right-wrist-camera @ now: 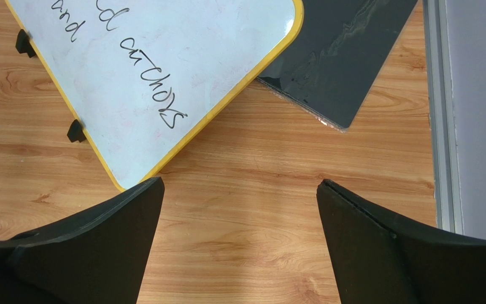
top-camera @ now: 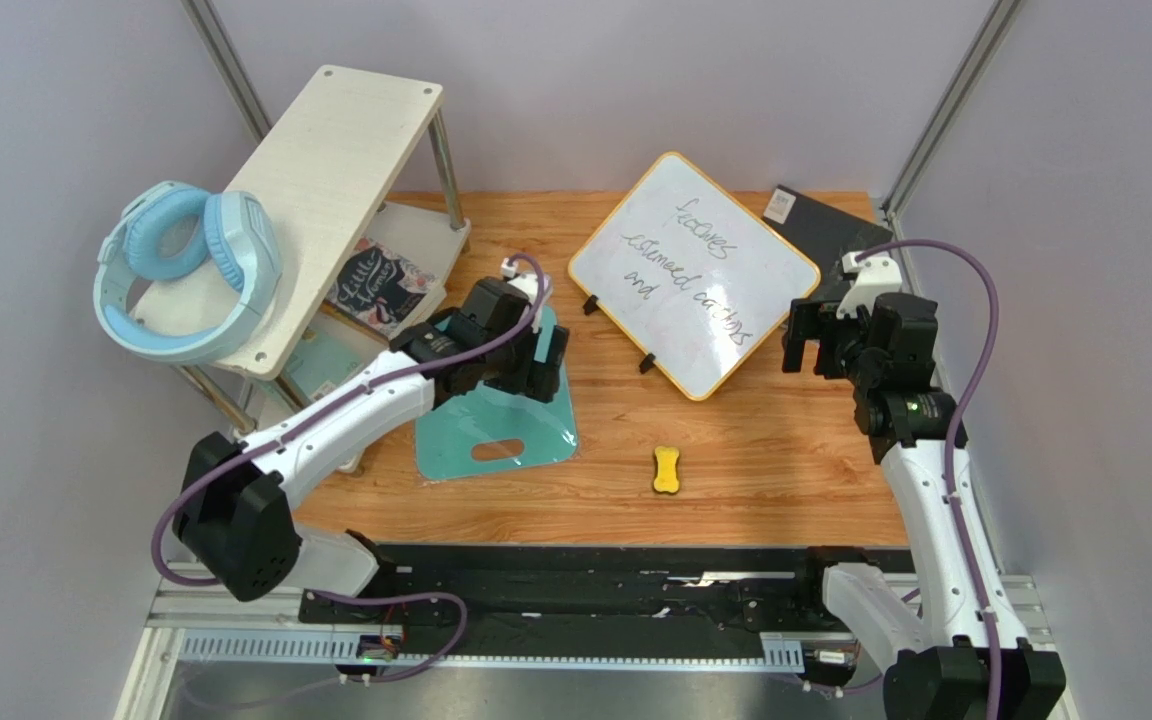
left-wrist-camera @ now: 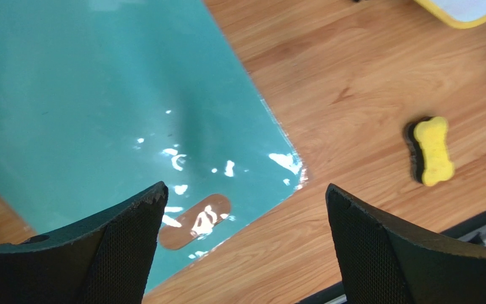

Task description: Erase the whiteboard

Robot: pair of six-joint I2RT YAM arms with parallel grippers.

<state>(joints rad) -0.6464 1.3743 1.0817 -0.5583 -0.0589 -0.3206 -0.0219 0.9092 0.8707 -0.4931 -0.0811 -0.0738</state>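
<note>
Far left of the whiteboard [top-camera: 692, 270]: pale wooden shelf [top-camera: 342, 143] with blue headphones [top-camera: 184, 270] sitting on its top board, near end. Lower tier holds something dark and patterned, can't tell what.

Next, left of the whiteboard: left claw [left-wrist-camera: 245, 188] hangs over a teal cutting board [top-camera: 492, 435]. Fingers [left-wrist-camera: 125, 240] spread wide, released, nothing between them. Cutting board lies flat on the wooden table [top-camera: 793, 480], handle slot at its near end. In the left wrist view the slot shows just beside the left finger's tip. Cutting board and whiteboard are apart, with bare wood between.

In front of the whiteboard's near corner: small yellow bone-shaped eraser [top-camera: 666, 470] with a black underside. It lies on the table by itself, right of the cutting board. Neither claw touches it.

Whiteboard itself: middle-back of the table, turned diagonally. Yellow frame, rounded corners, small black feet along its left-near edge. Black handwriting runs across it in three lines, none wiped.

Behind and right of the whiteboard: dark grey flat panel [top-camera: 826, 225]. Its edge meets the whiteboard's right side; overlapping or just touching, can't tell.

Right of the whiteboard's near-right edge: right claw [right-wrist-camera: 239, 182] hangs over bare table. Fingers wide apart, released, empty. It's near the whiteboard's frame but not touching.
</note>
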